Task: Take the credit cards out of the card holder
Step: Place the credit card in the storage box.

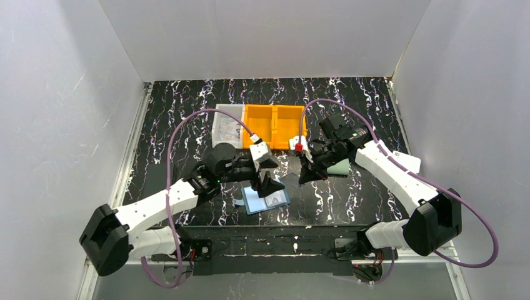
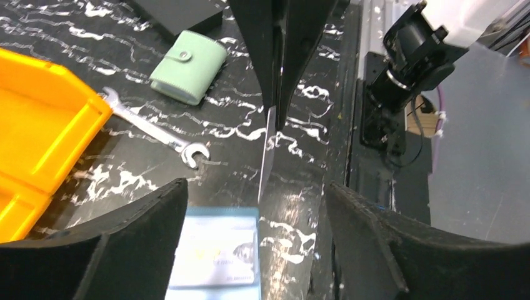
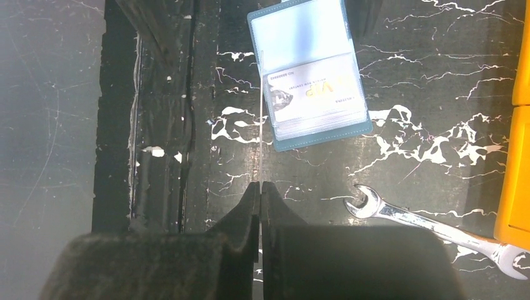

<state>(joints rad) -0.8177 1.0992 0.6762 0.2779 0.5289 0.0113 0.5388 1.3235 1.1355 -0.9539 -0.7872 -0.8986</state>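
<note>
Right end effector pinches a credit card edge-on — faintly seen overhead.

A black tabletop veined with white, like marble, walled by white panels. At the far middle stand two orange bins side by side, with a clear bin touching them on the left. Near the front centre a blue card holder lies open and flat, pockets up. A steel wrench lies flat beside an orange bin, between the holder and a closed pale green pouch right of centre.
</note>
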